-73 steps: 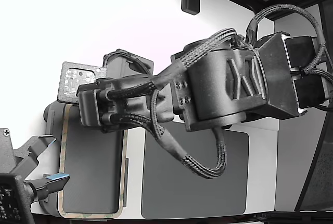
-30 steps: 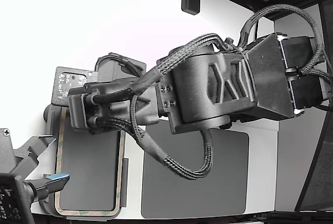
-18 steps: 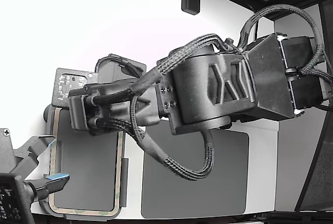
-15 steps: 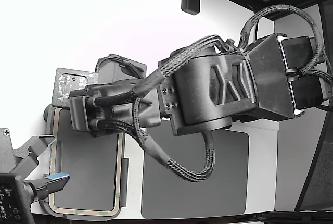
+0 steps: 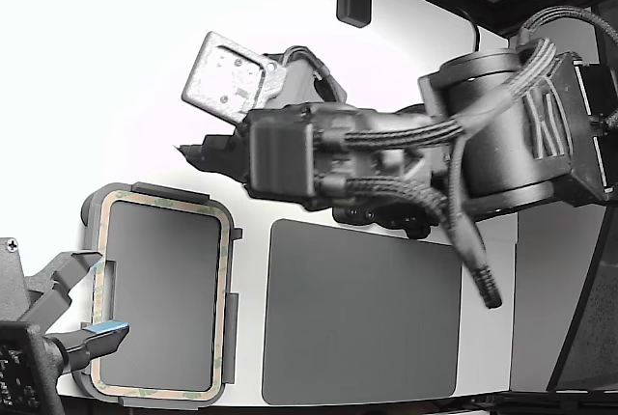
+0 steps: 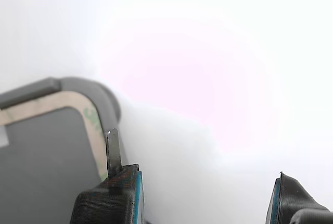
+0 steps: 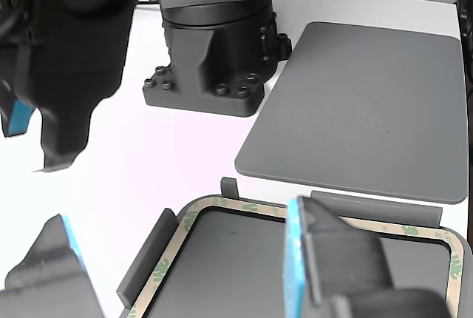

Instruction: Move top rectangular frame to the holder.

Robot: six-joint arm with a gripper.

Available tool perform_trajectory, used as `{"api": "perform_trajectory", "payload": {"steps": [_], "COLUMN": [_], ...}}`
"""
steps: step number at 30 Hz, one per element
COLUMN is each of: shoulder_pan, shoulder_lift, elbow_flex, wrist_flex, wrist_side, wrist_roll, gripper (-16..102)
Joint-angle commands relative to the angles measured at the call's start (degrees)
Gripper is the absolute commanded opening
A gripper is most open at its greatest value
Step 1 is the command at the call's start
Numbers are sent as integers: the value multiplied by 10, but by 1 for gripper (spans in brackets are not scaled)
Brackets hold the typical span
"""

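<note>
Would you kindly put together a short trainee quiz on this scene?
1. True or false: the frame lies in the holder.
2. In the exterior view, what lies right of the holder? A) a dark mat B) a cup C) a screwdriver
3. Fill in: the gripper is ____ and holds nothing.
Key: 1 true; 2 A; 3 open.
</note>
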Motion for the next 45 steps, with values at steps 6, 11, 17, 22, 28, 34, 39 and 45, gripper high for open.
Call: {"api": "perform_trajectory", "payload": {"steps": [6,11,17,22,28,34,39,45], "shoulder_pan": [-23,-25,-40,-38,-39,-135,-209,-209], "shoulder_lift": [405,559,680,721,785,790,790,790], "elbow_flex": [376,519,642,701,755,758,766,767], "wrist_flex": [-193,-220,-277,-297,-293,-300,-305,-308], "wrist_side": [47,55,65,61,41,-96,-185,-142], "wrist_roll": [-68,-105,-174,-181,-180,-227,-261,-234], "gripper": [100,100,100,100,100,100,100,100]}}
